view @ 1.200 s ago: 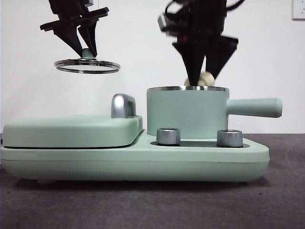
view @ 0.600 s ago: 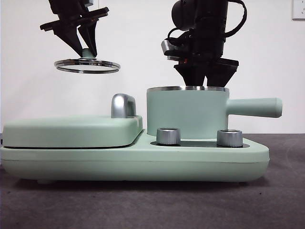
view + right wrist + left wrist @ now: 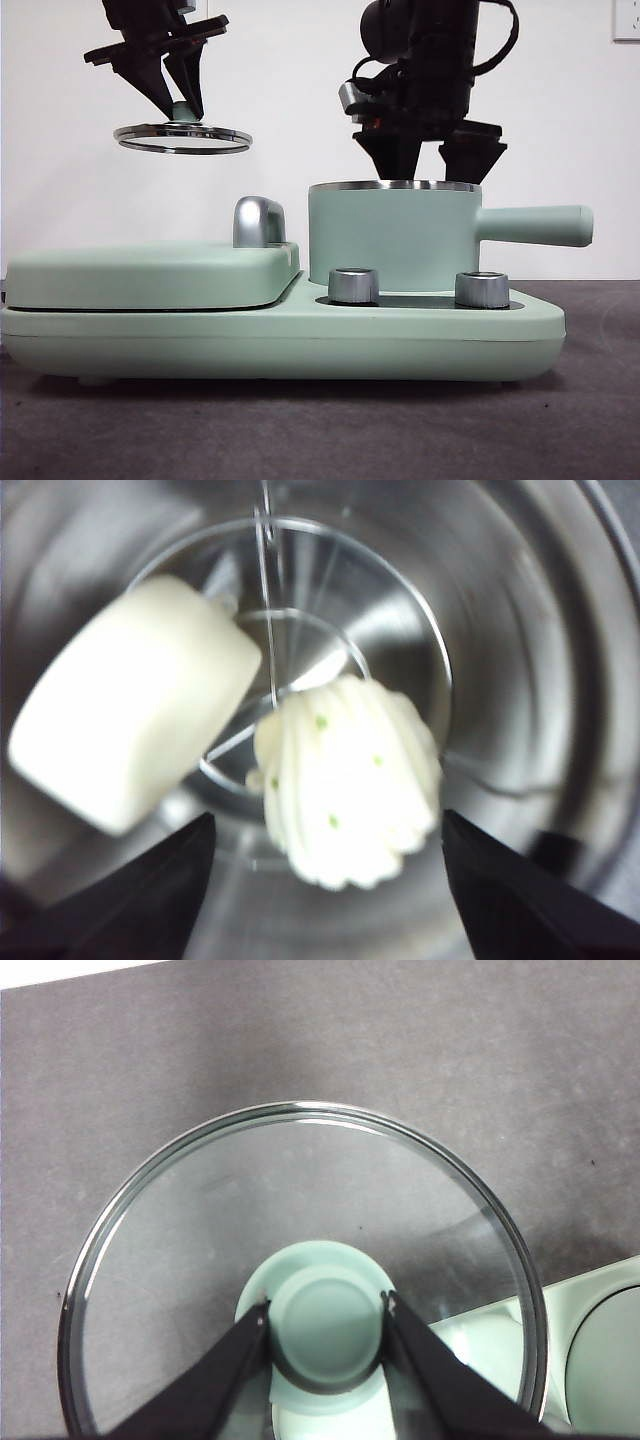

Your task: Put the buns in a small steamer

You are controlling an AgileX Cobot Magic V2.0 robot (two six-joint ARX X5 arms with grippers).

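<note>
Now both buns (image 3: 230,765) inside steamer (image 3: 392,235)

Plain white wall (image 3: 300,90) across the whole upper part of the front view, evenly lit, without marks. At the upper right corner, part of a white wall plate (image 3: 626,20), cut off by the frame edge. Along the bottom, a dark grey tabletop (image 3: 320,430), matte and faintly mottled, meeting the wall in a straight line at mid-height on the right. Seen from above in the left wrist view, the same grey surface (image 3: 420,1050), finely speckled, with a pale strip (image 3: 60,972) at the upper left corner.
</note>
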